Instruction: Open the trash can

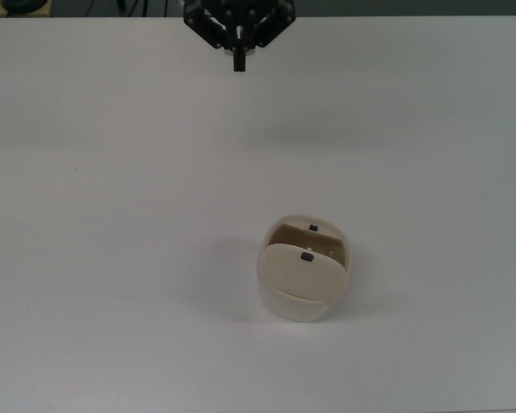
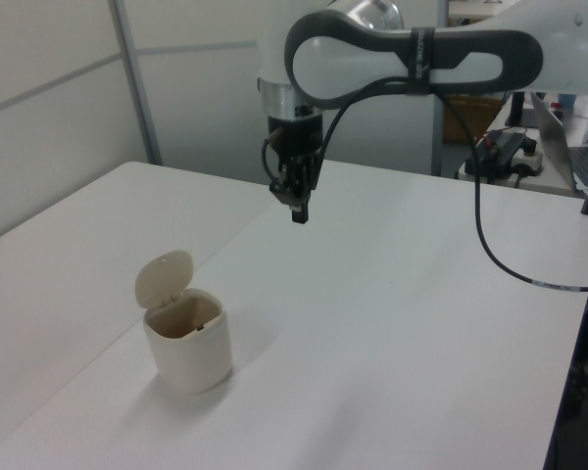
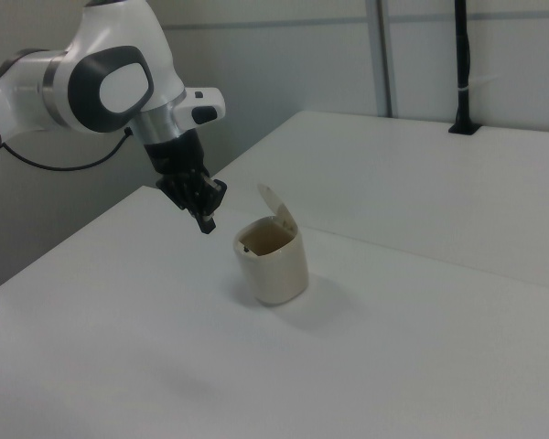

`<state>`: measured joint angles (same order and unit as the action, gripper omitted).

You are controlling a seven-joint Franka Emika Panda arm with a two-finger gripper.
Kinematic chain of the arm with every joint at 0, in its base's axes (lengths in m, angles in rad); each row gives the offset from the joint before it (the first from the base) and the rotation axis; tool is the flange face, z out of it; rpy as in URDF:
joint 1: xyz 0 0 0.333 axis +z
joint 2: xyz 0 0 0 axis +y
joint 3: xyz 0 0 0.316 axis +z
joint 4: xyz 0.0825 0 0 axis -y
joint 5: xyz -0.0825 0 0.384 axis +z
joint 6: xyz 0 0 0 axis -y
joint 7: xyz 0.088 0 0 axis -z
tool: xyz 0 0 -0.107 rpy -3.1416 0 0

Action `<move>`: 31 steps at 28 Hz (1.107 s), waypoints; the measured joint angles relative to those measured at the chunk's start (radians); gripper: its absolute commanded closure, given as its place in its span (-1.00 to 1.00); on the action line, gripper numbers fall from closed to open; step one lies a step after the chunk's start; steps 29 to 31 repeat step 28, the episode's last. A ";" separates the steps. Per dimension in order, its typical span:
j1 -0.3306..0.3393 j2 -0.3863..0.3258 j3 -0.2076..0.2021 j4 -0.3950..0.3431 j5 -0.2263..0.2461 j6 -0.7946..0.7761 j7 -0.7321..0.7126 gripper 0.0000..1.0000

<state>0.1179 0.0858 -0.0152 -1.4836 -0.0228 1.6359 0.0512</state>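
The trash can stands on the white table with its lid swung up, so opening looks done; the gripper, pinched together and empty, hangs well apart.

A broad white table fills the foreground, a seam running across its top (clearest in the left view). Behind it stand pale wall panels framed by a grey metal post. At the left view's right edge a second desk carries dark equipment. In the right view a black pole rises from the table's far edge
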 measured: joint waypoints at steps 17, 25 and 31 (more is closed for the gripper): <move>-0.069 -0.031 -0.001 -0.011 0.000 -0.068 -0.070 -1.00; -0.069 -0.031 -0.001 -0.014 0.000 -0.068 -0.070 -1.00; -0.069 -0.031 -0.001 -0.014 0.000 -0.068 -0.070 -1.00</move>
